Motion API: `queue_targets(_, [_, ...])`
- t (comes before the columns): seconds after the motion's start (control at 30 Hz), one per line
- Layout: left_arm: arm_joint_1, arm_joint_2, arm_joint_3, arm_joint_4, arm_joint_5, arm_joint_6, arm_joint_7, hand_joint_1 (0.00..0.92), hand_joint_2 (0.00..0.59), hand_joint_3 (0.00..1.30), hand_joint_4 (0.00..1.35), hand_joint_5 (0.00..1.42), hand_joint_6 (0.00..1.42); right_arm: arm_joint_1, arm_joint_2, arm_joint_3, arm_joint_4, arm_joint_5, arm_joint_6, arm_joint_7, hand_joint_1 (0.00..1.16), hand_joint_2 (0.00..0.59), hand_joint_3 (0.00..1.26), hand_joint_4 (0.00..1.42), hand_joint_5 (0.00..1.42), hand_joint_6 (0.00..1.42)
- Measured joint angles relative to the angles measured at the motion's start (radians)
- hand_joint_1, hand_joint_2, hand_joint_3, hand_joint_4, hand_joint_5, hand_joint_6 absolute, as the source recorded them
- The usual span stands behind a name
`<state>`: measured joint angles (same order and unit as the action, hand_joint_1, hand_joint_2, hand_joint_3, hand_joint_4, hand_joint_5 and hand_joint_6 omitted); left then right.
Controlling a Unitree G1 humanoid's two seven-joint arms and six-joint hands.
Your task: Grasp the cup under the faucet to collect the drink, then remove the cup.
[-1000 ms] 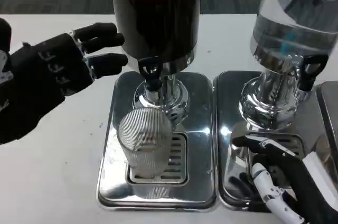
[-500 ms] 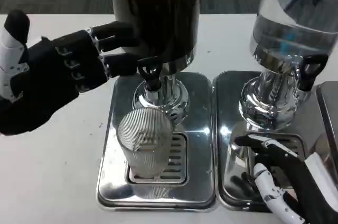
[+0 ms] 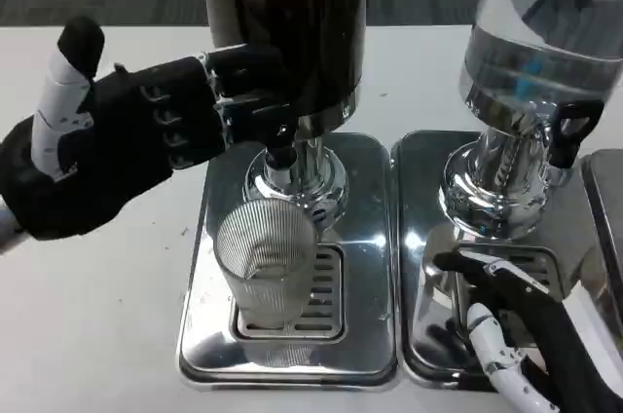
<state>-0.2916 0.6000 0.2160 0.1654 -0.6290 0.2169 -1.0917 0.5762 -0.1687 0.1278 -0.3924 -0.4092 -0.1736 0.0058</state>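
Right hand [image 3: 531, 350] nearest, at 5 o'clock, lying low over the front of the right drip tray [image 3: 421, 238]. Its fingers [image 3: 487, 267] are spread and slack, grasping nothing; the tips point toward 10 o'clock.

Cup [image 3: 268, 259]: clear ribbed glass, upright on the grate of the left drip tray [image 3: 375, 267], just below centre. Neither hand touches it. Whether it holds any liquid cannot be told.

Faucet [image 3: 279, 137]: black tap handle directly above and behind the cup, at the foot of the dark dispenser [image 3: 284, 28], which stands on a chrome pedestal at 12 o'clock.

Left hand [image 3: 122, 135] at 10 o'clock, raised over the white worktop [image 3: 88, 325], black back toward the camera, thumb up. Its fingers [image 3: 243, 92] are extended toward 3 o'clock, the tips right at the faucet handle and the dispenser's lower rim. Whether they actually press the handle cannot be told; nothing is enclosed.

Clear dispenser [image 3: 540, 28] at 2 o'clock, on its own chrome base over the right drip tray, with a black tap at its right.
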Motion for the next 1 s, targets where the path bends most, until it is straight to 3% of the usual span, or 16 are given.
queue_targets(0.43, [-0.023, -0.028, -0.006, -0.013, 0.051, -0.054, 0.001, 0.0, 0.027, 0.24, 0.12, 0.15, 0.06, -0.011, 0.001, -0.003, 0.008, 0.003, 0.0, -0.008, 0.28, 0.586, 0.34, 0.23, 0.21, 0.23])
queue_targets(0.73, [-0.023, -0.041, -0.066, -0.036, 0.089, -0.086, -0.01, 0.0, 0.027, 0.24, 0.12, 0.15, 0.06, -0.011, 0.002, -0.006, 0.023, 0.007, 0.0, -0.016, 0.28, 0.586, 0.34, 0.23, 0.21, 0.23])
queue_targets(1.0, [0.001, -0.042, -0.073, -0.071, 0.117, -0.142, -0.004, 0.0, 0.03, 0.24, 0.12, 0.15, 0.06, -0.011, 0.003, -0.009, 0.027, 0.012, 0.0, -0.016, 0.28, 0.586, 0.34, 0.23, 0.21, 0.23])
